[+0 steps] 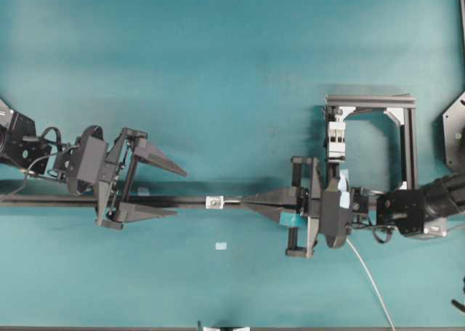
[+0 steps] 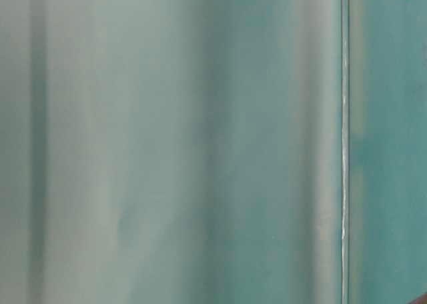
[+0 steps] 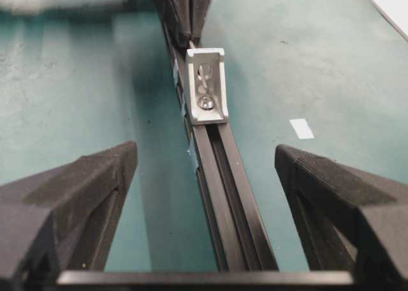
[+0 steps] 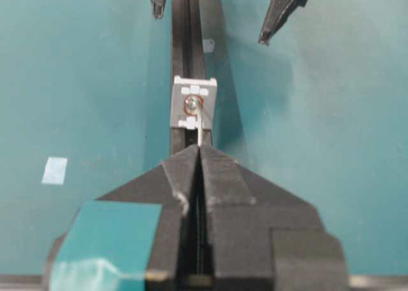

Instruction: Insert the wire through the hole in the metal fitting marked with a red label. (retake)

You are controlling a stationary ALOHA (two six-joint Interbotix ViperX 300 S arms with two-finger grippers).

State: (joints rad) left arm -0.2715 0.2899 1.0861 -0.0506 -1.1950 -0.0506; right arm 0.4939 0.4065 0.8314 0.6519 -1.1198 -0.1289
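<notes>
Clenched on the wire (image 4: 201,128), the right gripper (image 4: 199,148) fills the foreground of its wrist view, jaws pinching a short pale tip aimed at the hole (image 4: 192,103) of the metal fitting (image 4: 193,101), which stands on the black rail (image 4: 188,29) across the tabletop (image 1: 218,55). Beyond the fitting, the left gripper (image 1: 163,189) waits with jaws released astride the rail, probably to catch the emerging end. The right wrist view shows the tip, seemingly touching the fitting; the table-level view is a blur.

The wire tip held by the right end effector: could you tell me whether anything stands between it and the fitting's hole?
Nothing visible does: the wire runs from the right end effector straight toward the hole.
</notes>
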